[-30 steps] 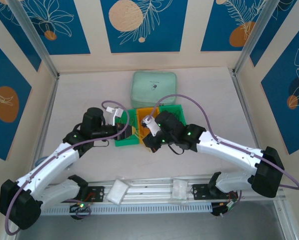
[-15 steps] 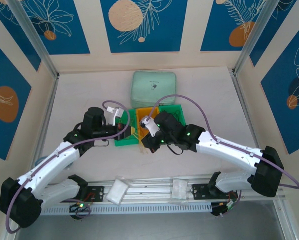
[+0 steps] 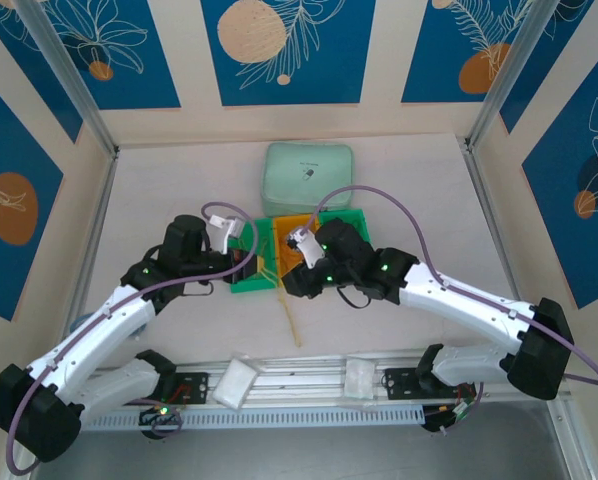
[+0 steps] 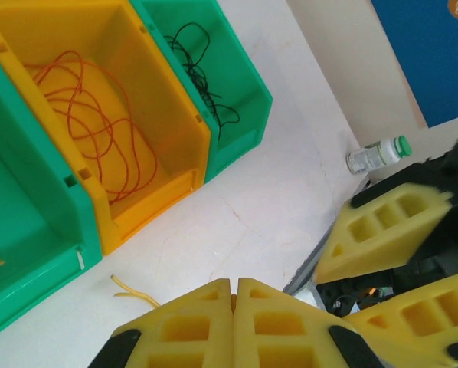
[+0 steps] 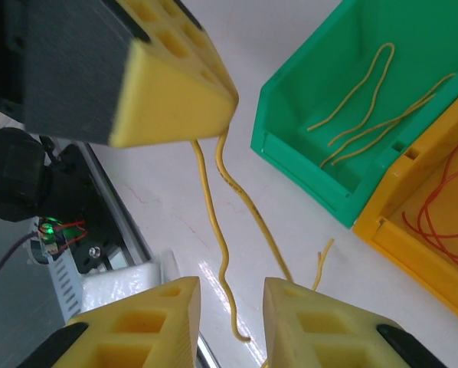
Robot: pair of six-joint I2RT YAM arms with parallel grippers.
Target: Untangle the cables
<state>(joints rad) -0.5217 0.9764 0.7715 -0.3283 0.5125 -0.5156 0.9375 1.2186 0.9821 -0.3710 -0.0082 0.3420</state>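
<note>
Right claw (image 5: 230,290): fingers have just parted, releasing the yellow cable (image 3: 291,321).
Left claw (image 4: 233,287): pressed together, pinching another yellow cable (clearest from the right wrist).
Yellow cable: now strung out along the surface (image 3: 179,180), in front of the bins.
Meaning: one strand looks freed.
Others: orange cable (image 4: 83,115) in the yellow bin (image 4: 177,103), black cable (image 4: 202,84) in the green bin (image 4: 240,80).

We see a thin yellow cable hanging loose and wavy from the left claw. More yellow strands (image 5: 367,107) rest curved in a green bin (image 5: 298,153). The orange cable (image 4: 83,130) sits in overlapping loops in the yellow bin (image 4: 168,100). The black cable (image 4: 198,77) lies tangled in the neighbouring green bin (image 4: 244,100).
</note>
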